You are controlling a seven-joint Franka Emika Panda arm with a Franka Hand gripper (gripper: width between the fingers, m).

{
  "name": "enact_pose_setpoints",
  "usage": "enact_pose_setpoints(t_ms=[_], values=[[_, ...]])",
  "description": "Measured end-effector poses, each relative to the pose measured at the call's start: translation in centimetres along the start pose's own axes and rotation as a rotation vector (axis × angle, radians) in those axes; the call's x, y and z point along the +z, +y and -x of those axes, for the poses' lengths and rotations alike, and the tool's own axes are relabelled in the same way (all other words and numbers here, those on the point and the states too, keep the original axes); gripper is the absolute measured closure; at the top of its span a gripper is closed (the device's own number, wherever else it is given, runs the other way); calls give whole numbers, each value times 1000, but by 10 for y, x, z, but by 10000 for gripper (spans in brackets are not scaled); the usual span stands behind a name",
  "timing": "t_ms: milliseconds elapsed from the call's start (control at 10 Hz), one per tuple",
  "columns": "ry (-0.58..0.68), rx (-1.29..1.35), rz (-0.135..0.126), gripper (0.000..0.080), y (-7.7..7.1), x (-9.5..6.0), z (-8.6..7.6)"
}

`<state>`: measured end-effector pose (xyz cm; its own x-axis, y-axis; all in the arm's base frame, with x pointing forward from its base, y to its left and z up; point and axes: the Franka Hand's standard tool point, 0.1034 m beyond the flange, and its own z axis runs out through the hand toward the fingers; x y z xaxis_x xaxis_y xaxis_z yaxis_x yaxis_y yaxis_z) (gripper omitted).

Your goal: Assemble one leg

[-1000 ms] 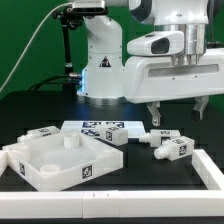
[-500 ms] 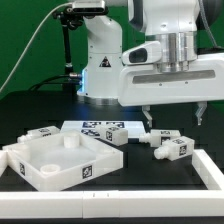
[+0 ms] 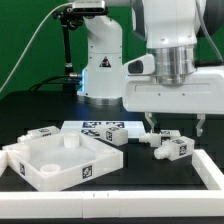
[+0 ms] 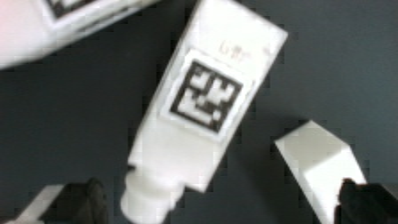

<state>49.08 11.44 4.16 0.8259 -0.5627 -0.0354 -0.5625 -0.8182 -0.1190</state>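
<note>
Two small white legs with square tags lie side by side on the black table at the exterior view's right, one [image 3: 166, 136] just behind the other [image 3: 174, 148]. My gripper [image 3: 176, 124] hangs open and empty just above them, one finger on each side. In the wrist view a leg [image 4: 210, 95] with a black-and-white tag lies below the gripper [image 4: 217, 206], its round peg end between the dark fingertips [image 4: 71, 205]. Part of a second white leg [image 4: 320, 152] shows beside it.
The large white tray-shaped part [image 3: 60, 162] sits at the front left of the exterior view. The marker board [image 3: 92, 127] lies behind it, with another leg [image 3: 116, 136] at its edge and one more [image 3: 42, 136] further left. A white rail [image 3: 205, 172] borders the front right. The robot base [image 3: 100, 60] stands behind.
My gripper has come lower above the two right-hand legs. The parts on the table have not moved.
</note>
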Motion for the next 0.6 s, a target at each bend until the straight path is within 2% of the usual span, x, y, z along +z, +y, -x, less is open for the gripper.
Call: enact_pose_setpoints(t_ms=[300, 600], values=[[-25, 68, 11, 150, 11, 25, 7], [-31, 62, 19, 150, 15, 32, 9]])
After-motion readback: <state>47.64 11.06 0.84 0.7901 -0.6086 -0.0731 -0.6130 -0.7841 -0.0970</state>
